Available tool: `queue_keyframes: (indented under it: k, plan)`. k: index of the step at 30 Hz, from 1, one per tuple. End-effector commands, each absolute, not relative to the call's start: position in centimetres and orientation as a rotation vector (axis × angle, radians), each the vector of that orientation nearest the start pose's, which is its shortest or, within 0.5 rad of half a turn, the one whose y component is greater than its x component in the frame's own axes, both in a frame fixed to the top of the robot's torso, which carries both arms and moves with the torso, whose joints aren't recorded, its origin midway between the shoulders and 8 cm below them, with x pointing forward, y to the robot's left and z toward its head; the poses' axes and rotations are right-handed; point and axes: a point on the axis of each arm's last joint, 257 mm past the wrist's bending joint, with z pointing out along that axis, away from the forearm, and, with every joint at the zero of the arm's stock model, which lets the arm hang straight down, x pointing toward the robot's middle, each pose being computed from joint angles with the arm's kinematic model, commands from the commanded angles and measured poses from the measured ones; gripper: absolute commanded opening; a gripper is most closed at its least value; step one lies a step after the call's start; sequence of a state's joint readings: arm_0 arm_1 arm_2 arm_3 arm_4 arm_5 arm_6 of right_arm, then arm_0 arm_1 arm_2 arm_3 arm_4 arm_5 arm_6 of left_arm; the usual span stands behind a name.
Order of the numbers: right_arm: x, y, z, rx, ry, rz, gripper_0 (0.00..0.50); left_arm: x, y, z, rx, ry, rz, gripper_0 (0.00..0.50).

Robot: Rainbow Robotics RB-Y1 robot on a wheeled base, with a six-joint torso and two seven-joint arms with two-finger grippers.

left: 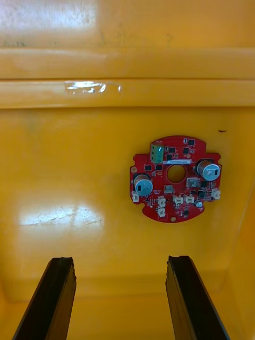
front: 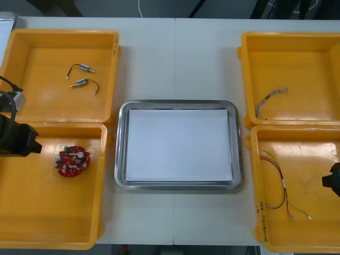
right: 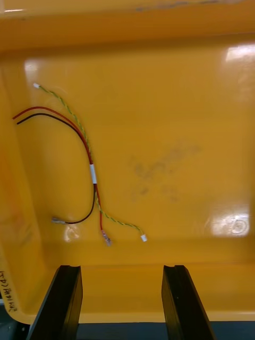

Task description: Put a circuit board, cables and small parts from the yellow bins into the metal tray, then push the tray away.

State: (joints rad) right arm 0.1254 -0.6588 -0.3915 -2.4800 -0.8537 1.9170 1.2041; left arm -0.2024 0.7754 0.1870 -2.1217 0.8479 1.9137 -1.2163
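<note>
Circuit board (front: 73,161), round, red and studded with silver cylinders and white connectors, is lying flat on the glossy floor of the near left bin (front: 32,212), a yellow plastic tub. The left gripper (left: 121,260) is hovering over that bin, its black fingers standing wide apart around nothing, the board just beyond them. The right gripper (right: 122,268) is hanging over the near right bin (front: 319,223) with fingers likewise parted, where thin red, black and yellow cables (right: 91,170) are curling loosely. Between the bins, the shiny round-cornered metal tray (front: 121,143) is sitting on the pale worktop (front: 175,64), white inside.
</note>
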Motion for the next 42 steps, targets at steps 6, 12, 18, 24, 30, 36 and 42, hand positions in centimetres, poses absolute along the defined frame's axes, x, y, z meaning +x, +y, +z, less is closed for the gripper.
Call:
queue_keyframes:
  k: [6, 12, 18, 24, 30, 36, 42]
  plan:
    - [29.6, -32.2, -21.6, 0.134, 2.691, 0.031, 0.431, 36.4, 36.0, -22.3, -0.129, 2.845, 0.041, 0.5]
    - [29.5, -31.3, -22.6, 0.174, 2.705, 0.06, 0.431, 37.9, 35.4, -23.2, -0.142, 2.809, 0.032, 0.5]
    - [29.0, -31.3, -24.1, 0.192, 2.759, 0.087, 0.431, 39.2, 34.4, -24.1, -0.153, 2.773, -0.004, 0.5]
    - [28.7, -31.6, -25.6, 0.204, 2.807, 0.088, 0.432, 40.0, 33.5, -24.8, -0.145, 2.752, -0.025, 0.5]
    - [28.3, -31.5, -26.8, 0.214, 2.84, 0.067, 0.431, 40.6, 32.7, -26.0, -0.15, 2.742, -0.049, 0.5]
    - [29.0, -31.8, -27.6, 0.221, 2.832, 0.052, 0.434, 41.0, 32.3, -27.0, -0.15, 2.735, -0.045, 0.5]
    - [30.0, -31.7, -27.7, 0.214, 2.796, 0.04, 0.434, 40.6, 32.3, -28.2, -0.168, 2.745, -0.055, 0.5]
